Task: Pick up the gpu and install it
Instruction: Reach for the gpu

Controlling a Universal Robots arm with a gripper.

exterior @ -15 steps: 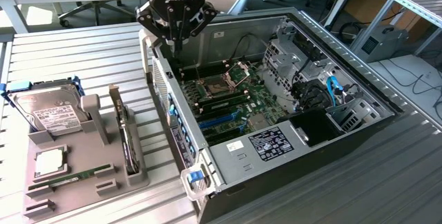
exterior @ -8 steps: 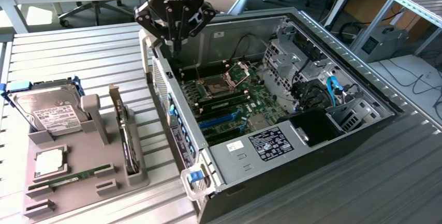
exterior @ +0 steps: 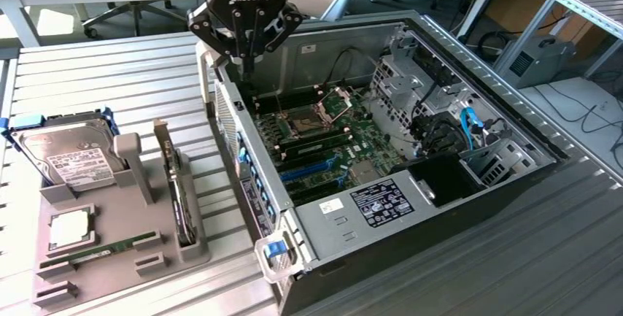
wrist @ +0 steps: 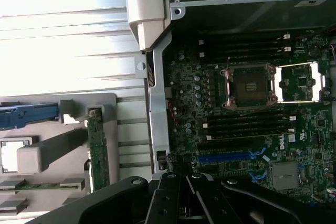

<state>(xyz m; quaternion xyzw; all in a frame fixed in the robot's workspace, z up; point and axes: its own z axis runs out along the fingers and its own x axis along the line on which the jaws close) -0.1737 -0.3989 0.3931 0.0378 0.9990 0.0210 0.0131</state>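
Observation:
The gpu (exterior: 176, 185) stands edge-on as a thin dark card in a slot of the grey holder (exterior: 191, 252), at the exterior view's left. In the wrist view the gpu (wrist: 98, 149) shows as a narrow board beside the case wall. My gripper (exterior: 244, 68) hangs over the open computer case's (exterior: 336, 217) rear edge, well apart from the card. Its fingers (wrist: 181, 203) are shut together with nothing between them. Blue expansion slots (exterior: 311, 172) lie bare on the motherboard (wrist: 247, 124) inside the case.
On the same holder sit a silver hard drive (exterior: 70, 157) in a blue bracket, a processor chip (exterior: 72, 228) and a green memory stick (exterior: 102, 249). Cables and drive cages (exterior: 467, 133) crowd the case's far side. The ribbed metal table (exterior: 117, 75) surrounds everything.

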